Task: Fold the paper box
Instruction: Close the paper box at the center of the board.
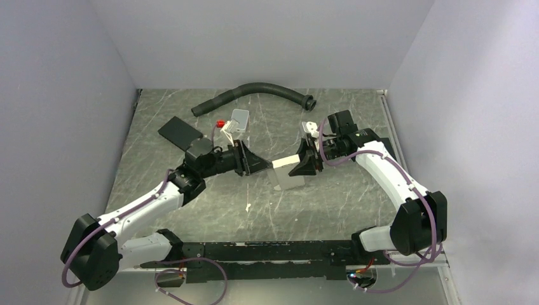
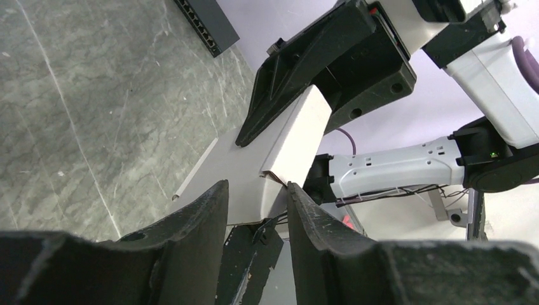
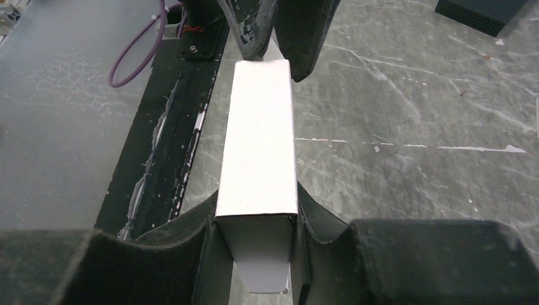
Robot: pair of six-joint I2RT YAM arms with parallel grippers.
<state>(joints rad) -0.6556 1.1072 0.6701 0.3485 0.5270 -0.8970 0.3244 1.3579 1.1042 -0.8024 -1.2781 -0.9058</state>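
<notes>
The paper box (image 1: pixel 289 170) is a slim white carton held above the table between both grippers. My right gripper (image 1: pixel 300 166) is shut on its right end; in the right wrist view the fingers (image 3: pixel 210 235) clamp both sides of the carton (image 3: pixel 260 140). My left gripper (image 1: pixel 270 166) meets the box's left end. In the left wrist view its jaws (image 2: pixel 254 187) stand narrowly apart with a flap of the box (image 2: pixel 299 136) between them. The flap's grip is partly hidden.
A black hose (image 1: pixel 254 92) lies at the back. A black flat pad (image 1: pixel 180 133) and a light grey tile (image 1: pixel 240 118) lie back left. A black rail (image 1: pixel 254 251) runs along the near edge. Walls enclose three sides.
</notes>
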